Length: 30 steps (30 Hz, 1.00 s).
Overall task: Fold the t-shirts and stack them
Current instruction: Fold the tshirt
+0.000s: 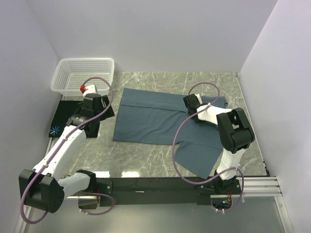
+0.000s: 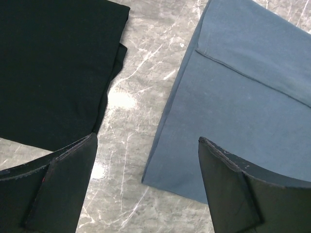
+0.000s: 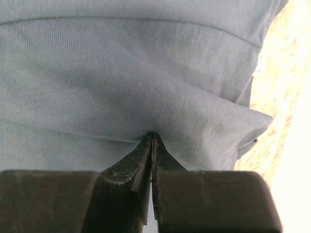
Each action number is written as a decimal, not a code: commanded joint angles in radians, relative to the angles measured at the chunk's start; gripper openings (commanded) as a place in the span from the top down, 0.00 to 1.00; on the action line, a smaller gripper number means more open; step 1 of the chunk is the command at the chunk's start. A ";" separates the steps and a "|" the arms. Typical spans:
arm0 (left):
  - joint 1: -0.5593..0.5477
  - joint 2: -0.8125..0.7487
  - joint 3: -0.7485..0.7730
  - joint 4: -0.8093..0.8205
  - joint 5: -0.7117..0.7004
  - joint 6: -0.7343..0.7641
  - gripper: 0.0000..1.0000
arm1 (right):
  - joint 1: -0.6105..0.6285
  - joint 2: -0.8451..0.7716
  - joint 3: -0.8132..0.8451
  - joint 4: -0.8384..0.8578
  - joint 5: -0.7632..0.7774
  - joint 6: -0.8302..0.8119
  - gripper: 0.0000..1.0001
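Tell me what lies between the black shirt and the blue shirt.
Only bare marble tabletop. The left wrist view shows an uncovered strip between the black shirt and the blue shirt, which do not touch.

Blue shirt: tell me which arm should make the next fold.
Right, probably. The right gripper is shut on a pinch of the blue shirt, toward its right side. The left gripper is open and empty above the table, between the black shirt and the blue one.

arms (image 1: 65, 145): white links, black joints | cables (image 1: 175, 145): purple loops | claw fingers (image 2: 63, 189): black
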 commanded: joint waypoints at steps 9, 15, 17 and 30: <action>0.000 0.023 -0.007 0.038 -0.004 0.018 0.11 | 0.004 0.037 0.146 0.028 0.100 -0.077 1.00; 0.000 0.036 -0.006 0.038 0.010 0.023 0.11 | 0.004 0.063 0.201 -0.032 0.031 -0.038 1.00; 0.000 0.038 -0.003 0.038 0.010 0.024 0.11 | 0.011 0.013 0.171 -0.023 -0.042 -0.036 0.97; 0.000 0.023 -0.009 0.043 0.026 0.024 0.11 | 0.021 -0.050 0.026 0.017 -0.124 -0.060 0.67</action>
